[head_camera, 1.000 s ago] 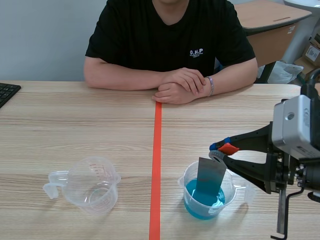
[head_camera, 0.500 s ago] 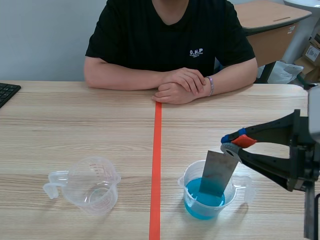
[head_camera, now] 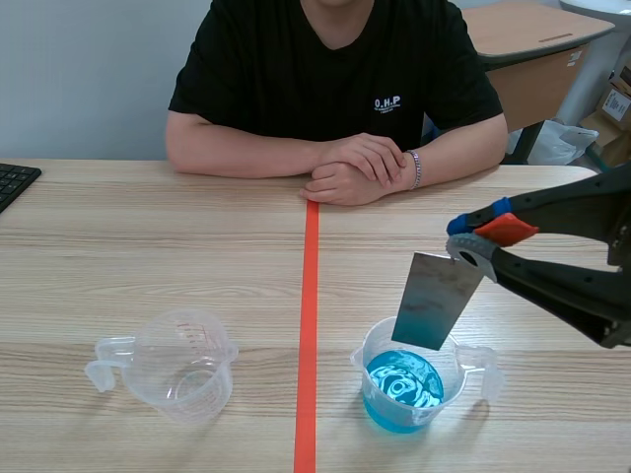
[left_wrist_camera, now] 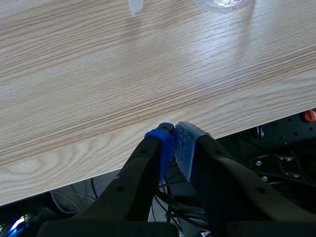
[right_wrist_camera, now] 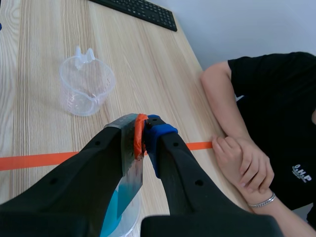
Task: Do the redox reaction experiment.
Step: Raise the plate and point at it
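2 cups, wasn't it? Take it from the left.

Yes, 2. Farthest left, the left gripper (left_wrist_camera: 173,143) hung past the edge of the pale, wood-grain table (left_wrist_camera: 98,74). Its 2 fingers were pressed together with nothing between them, blue pad against grey dotted pad. A black keyboard (head_camera: 15,182) lay at the table's left edge. Nearer the robot stood an empty measuring cup (head_camera: 182,365) of clear plastic. It was round, with a spout, a handle and red markings printed on its wall.

And past the tape?

Right of the orange-red tape line (head_camera: 308,325) stood a second clear cup (head_camera: 404,409), holding bright blue liquid (head_camera: 402,384) with a swirled, glinting surface. A flat rectangular metal sheet (head_camera: 437,299), dull grey, hung tilted above it, clear of the liquid. The sheet's lower part was tinged blue-green, and it hung over the cup's far rim.

What held it?

The right gripper (head_camera: 473,239), clamped on the sheet's upper corner, with an orange-red pad on 1 face and a blue pad on the other. Across the table sat a person in a black T-shirt, hands (head_camera: 357,168) clasped on the wood.
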